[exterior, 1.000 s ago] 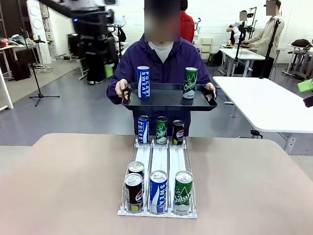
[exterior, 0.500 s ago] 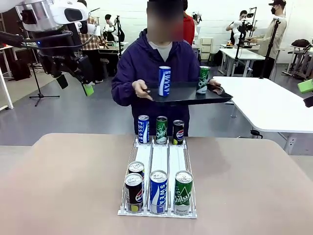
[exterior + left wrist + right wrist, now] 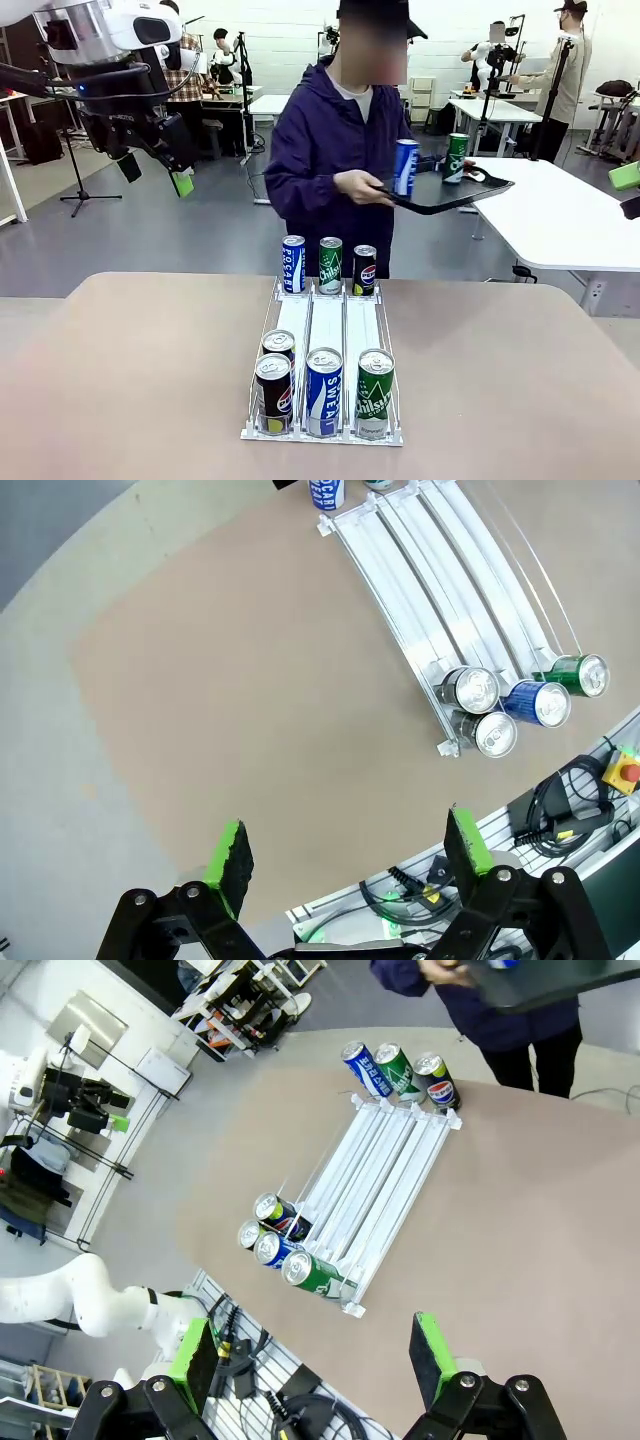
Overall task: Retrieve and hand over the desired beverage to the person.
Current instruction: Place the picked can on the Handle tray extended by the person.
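Note:
The person (image 3: 330,140) in a dark purple jacket stands at the table's far side, turned toward picture right. They hold a black tray (image 3: 445,200) carrying a blue can (image 3: 405,167) and a green can (image 3: 456,158). On the table a wire rack (image 3: 325,330) holds beverage cans: blue (image 3: 293,263), green (image 3: 330,265) and black (image 3: 365,269) at its far end, and two black (image 3: 274,392), a blue (image 3: 323,392) and a green (image 3: 375,393) at the near end. My left gripper (image 3: 155,175) hangs open high at the far left, holding nothing. My right gripper (image 3: 312,1348) is open and empty, high above the table.
The rack (image 3: 450,580) lies far below my left gripper (image 3: 348,848), with bare tabletop (image 3: 250,680) around it. A white table (image 3: 550,215) stands to the right behind the person. Other people and equipment are in the background.
The person has turned toward picture right and swung the tray with its two cans that way. My left arm came to rest at the upper left.

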{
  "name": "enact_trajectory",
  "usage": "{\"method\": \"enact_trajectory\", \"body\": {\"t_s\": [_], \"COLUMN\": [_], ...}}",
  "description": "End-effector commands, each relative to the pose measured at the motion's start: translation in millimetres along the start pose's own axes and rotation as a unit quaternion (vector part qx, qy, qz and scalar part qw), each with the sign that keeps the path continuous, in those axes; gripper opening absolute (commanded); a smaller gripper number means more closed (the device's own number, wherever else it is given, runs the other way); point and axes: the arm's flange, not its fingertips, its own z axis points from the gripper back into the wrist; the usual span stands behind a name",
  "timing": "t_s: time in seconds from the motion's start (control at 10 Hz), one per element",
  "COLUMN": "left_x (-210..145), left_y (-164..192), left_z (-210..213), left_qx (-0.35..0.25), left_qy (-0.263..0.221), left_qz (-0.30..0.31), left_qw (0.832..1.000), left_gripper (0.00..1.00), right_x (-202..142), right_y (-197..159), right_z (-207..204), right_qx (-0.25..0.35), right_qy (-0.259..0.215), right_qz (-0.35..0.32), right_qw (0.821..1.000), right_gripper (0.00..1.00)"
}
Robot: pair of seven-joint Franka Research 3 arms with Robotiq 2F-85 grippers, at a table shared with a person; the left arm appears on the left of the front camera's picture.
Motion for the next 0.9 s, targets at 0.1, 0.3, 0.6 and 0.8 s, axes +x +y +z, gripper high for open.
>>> {"method": "enact_trajectory", "body": {"t_s": [0.1, 0.3, 0.6, 0.8], "left_x": [-0.6, 0.0, -61.6, -115.0], "left_y": [2.1, 0.0, 44.1, 81.9], "left_z": [0.6, 0.0, 50.3, 74.8], "left_qx": [0.007, 0.000, -0.201, -0.285], "left_qy": [0.000, 0.000, -0.082, -0.200], "left_qz": [0.000, 0.000, -0.170, -0.166], "left_qw": [1.000, 1.000, 0.961, 0.922], "left_gripper": [1.00, 1.00, 1.00, 1.00], "right_x": [-0.6, -0.6, -0.6, -0.6], "right_y": [-0.5, -0.5, -0.5, -0.5], "right_z": [-2.6, -2.6, -2.6, -2.6], "right_qx": [-0.006, -0.006, -0.006, -0.006], "right_qy": [0.002, 0.002, 0.002, 0.002], "right_qz": [0.002, 0.002, 0.002, 0.002], "right_qw": [1.000, 1.000, 1.000, 1.000], "right_gripper": [1.00, 1.00, 1.00, 1.00]}}
